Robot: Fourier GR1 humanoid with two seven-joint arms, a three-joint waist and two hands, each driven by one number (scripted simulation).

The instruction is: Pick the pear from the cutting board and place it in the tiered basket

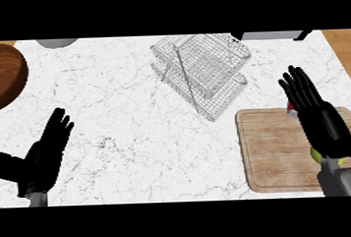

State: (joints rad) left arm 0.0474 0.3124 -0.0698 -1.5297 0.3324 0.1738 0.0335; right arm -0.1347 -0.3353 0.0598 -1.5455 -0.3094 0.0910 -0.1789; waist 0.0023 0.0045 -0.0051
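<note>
White marbled bench (136, 141) carries a wire tiered basket (202, 73) at far centre and a wooden cutting board (277, 151) at near right. Right hand (320, 118) extends over the board's right part with fingers straight, released, grasping nothing. Pear (317, 156): only a yellow-green sliver shows beside the right wrist, on the board, mostly hidden by the hand. A small red item (290, 106) shows at the board's far edge; identity cannot be determined. Left hand (45, 154) rests open at near left, fingers up. Dark wooden bowl (3, 75) sits at far left.
</note>
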